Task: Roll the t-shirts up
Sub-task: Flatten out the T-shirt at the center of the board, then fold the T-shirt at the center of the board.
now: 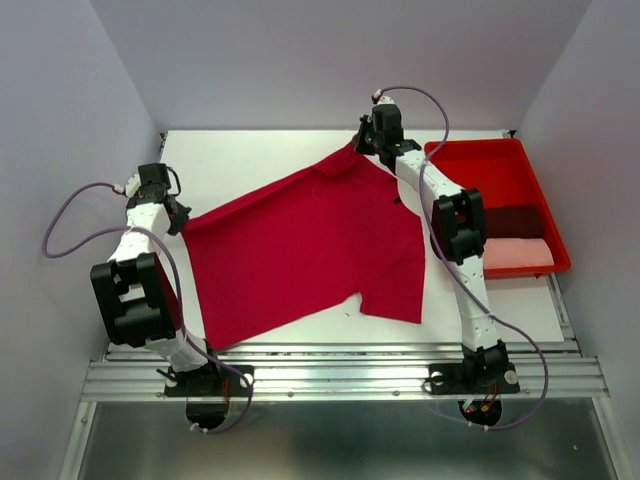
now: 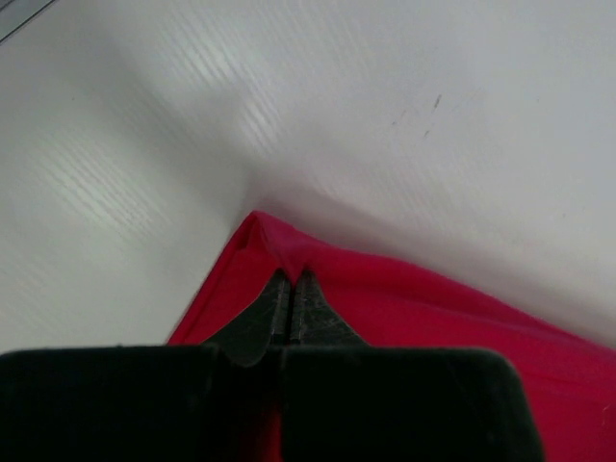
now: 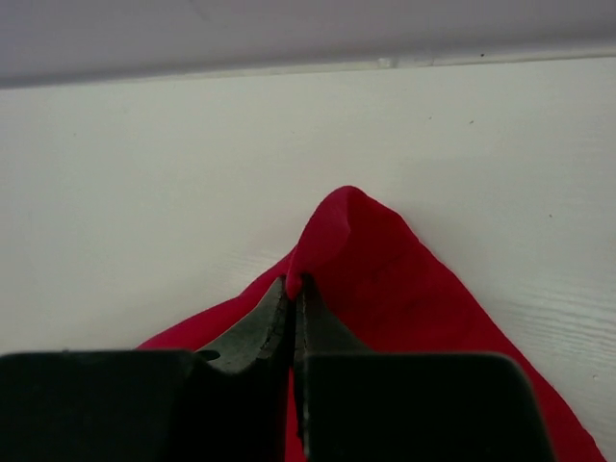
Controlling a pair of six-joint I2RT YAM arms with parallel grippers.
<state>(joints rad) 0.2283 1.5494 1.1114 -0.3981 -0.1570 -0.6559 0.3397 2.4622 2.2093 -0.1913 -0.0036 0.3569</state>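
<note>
left gripper [image 2: 292, 281]: closed, pinching the crimson t-shirt [image 1: 300, 250] at its left corner
right gripper [image 3: 295, 285]: closed, pinching its far corner
crimson t-shirt: spread on the table [image 1: 250, 160], between both grippers

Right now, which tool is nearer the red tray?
Right. The right tool, pinching the crimson t-shirt at its far corner, sits just left of the red tray; the left tool grips the opposite corner, across the table.
</note>
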